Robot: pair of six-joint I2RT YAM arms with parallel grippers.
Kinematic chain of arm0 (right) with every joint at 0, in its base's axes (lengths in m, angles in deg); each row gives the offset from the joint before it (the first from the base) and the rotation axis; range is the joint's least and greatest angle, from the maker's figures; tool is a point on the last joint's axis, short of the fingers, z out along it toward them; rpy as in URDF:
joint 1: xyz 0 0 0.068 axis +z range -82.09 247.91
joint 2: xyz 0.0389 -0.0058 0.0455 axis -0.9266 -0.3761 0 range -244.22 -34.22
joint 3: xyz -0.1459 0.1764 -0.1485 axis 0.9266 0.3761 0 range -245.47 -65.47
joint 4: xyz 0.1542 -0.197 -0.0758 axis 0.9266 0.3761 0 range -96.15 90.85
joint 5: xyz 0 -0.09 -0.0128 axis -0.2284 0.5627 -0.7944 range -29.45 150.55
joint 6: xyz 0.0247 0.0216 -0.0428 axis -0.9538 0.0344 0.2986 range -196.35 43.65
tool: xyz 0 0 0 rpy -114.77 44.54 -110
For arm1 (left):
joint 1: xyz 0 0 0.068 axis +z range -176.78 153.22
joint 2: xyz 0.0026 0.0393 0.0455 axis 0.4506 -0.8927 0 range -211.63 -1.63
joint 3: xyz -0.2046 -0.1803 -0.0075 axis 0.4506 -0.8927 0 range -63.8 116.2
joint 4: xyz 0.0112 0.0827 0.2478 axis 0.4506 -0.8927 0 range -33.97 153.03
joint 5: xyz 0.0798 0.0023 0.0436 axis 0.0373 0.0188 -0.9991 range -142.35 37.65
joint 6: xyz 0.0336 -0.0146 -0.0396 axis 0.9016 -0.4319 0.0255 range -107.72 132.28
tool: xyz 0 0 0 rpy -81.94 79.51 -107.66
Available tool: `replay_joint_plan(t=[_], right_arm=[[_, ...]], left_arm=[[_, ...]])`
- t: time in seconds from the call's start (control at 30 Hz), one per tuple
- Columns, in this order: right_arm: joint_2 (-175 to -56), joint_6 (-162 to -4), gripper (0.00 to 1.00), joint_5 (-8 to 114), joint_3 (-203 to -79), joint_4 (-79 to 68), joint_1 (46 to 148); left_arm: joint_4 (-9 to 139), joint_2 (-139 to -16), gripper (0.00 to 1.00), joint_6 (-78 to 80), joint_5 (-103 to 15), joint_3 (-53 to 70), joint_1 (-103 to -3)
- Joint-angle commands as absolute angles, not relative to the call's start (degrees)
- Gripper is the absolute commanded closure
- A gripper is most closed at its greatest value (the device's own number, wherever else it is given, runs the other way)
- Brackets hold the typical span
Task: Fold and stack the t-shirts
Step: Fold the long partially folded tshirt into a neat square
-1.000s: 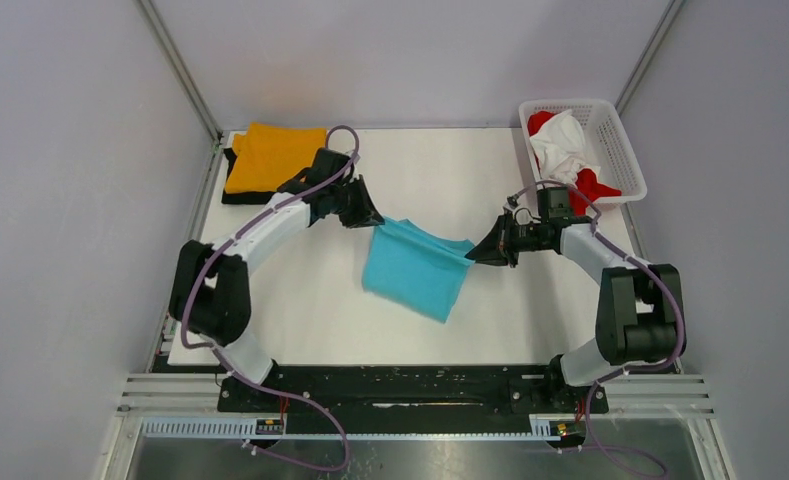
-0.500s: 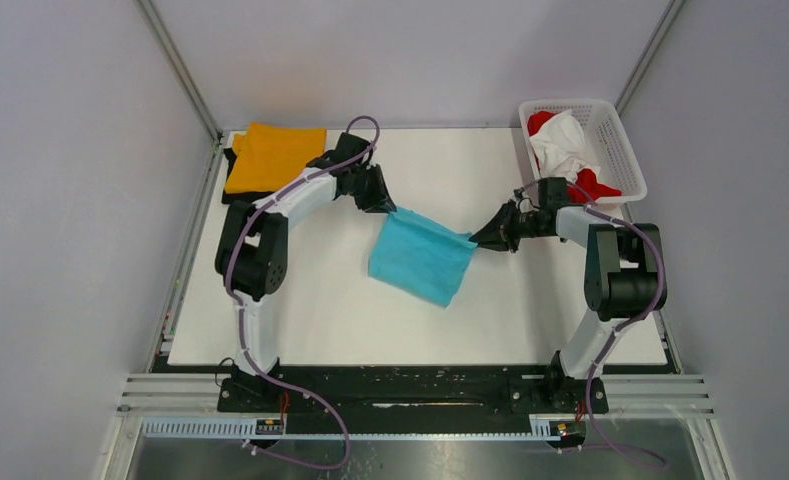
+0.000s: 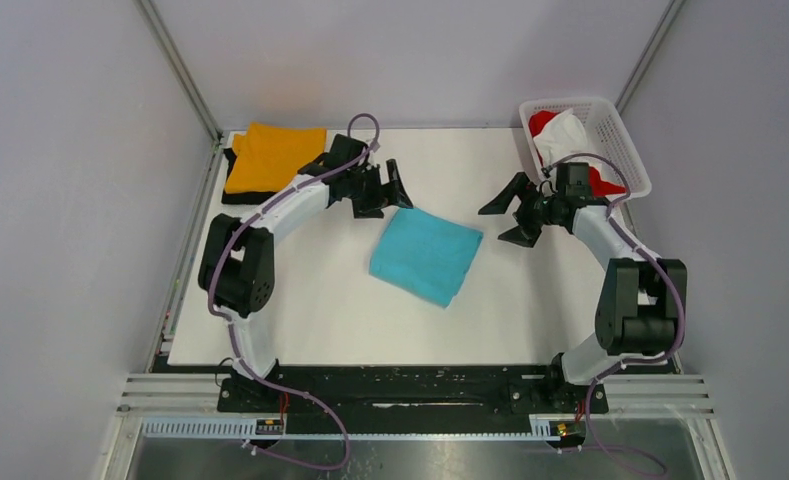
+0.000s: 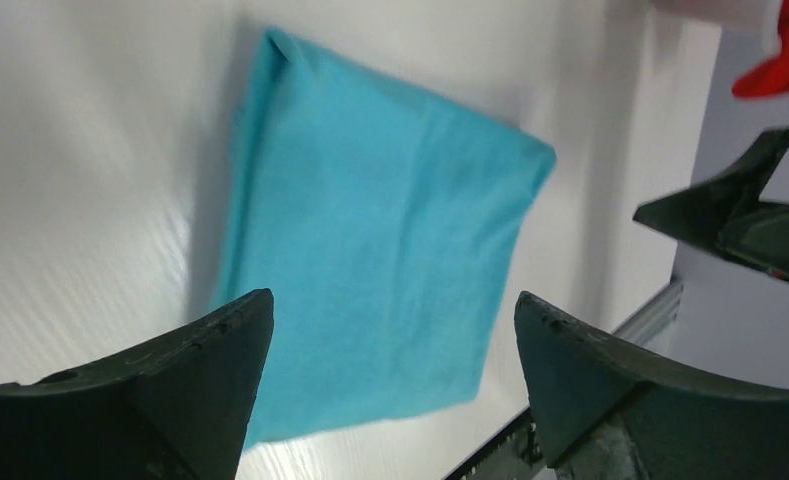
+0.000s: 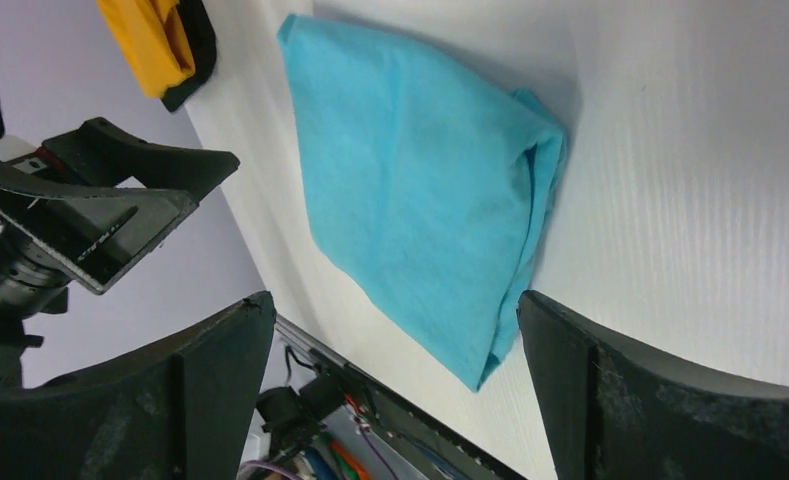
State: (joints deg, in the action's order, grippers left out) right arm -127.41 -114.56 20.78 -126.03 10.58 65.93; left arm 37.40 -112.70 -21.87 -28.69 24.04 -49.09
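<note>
Near edge of the table is a wide bare strip, and there's open white surface down the left and right edges too. Middle of the table: one turquoise t-shirt, folded into a flat square and lying a bit skewed. Left gripper hangs just off its far left corner with fingers spread wide, gripping nothing. Right gripper is just off the far right corner, also spread wide and not touching the shirt. Far left corner: one orange t-shirt folded on top of one black t-shirt. Far right corner: one white basket holding a crumpled white t-shirt and a red t-shirt, with red showing in two spots, can't tell if it's one shirt
</note>
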Motion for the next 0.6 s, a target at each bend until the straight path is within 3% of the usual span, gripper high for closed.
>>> replay_joint_plan(t=[0.0,0.33,0.57], right_arm=[[-120.72,-111.09,0.0,27.16,-122.54,15.04,71.36],[-124.55,-121.44,0.01,21.13,-113.19,-3.39,87.95],[-126.77,-120.97,0.01,25.16,-107.66,-5.53,89.97]], left_arm=[[42.93,-105.31,0.1,-21.89,-24.66,15.51,-53.49],[57.06,-104.61,0.21,-29.57,-21.38,-3.12,-54.97],[60.67,-101.37,0.26,-31.25,-24.39,-14.09,-55.42]])
